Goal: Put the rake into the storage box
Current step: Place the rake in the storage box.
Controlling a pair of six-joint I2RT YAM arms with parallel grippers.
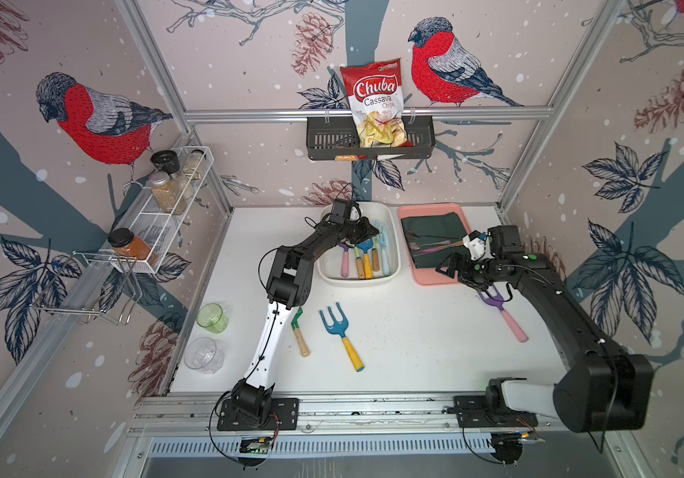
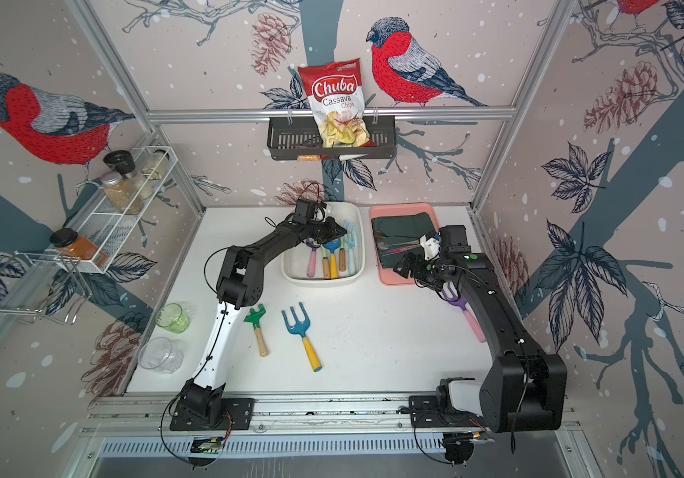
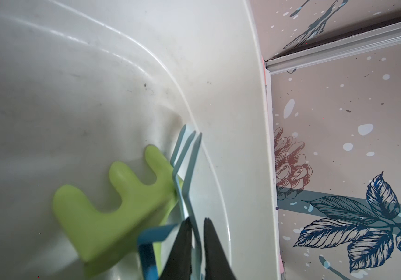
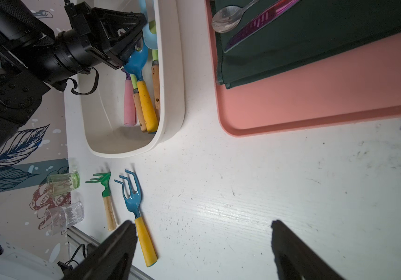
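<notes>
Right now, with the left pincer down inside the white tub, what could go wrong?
1. The left pincer grips the light blue rake, which stands on edge by the storage box wall; released, it may topple onto the green rake.
2. Pulling out, its fingers could snag the darker blue tool beside them and drag it along.

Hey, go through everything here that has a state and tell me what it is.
Shallow white plastic storage box: holds several hand tools.
Left gripper: inside the box, shut on pale blue metal rake.
Right gripper: open, empty, above the table.
Green rake with wooden handle: lying on the table, outside the box.
Blue hand fork with yellow handle: lying on the table.
Purple hand fork with pink handle: lying on the table.
</notes>
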